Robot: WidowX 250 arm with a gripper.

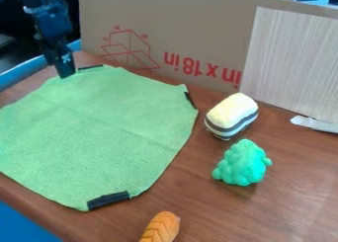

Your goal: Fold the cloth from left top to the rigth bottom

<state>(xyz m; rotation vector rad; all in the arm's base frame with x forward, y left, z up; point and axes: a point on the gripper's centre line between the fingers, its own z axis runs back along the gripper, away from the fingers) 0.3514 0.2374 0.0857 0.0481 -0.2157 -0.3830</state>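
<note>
Although the green cloth [92, 137] lies spread flat on the desk [297, 201], its left side is cut off by the view's edge. Near the cloth's lower edge, an orange braided item [161, 227] is likewise cropped at its lower end. The pincer [66, 75] is noted at the cloth's upper-left edge, beside a dark strip [90, 67]; the cloth extends below and to the right of it. Whether the pincer stands apart, together or clamped cannot be told.
</note>
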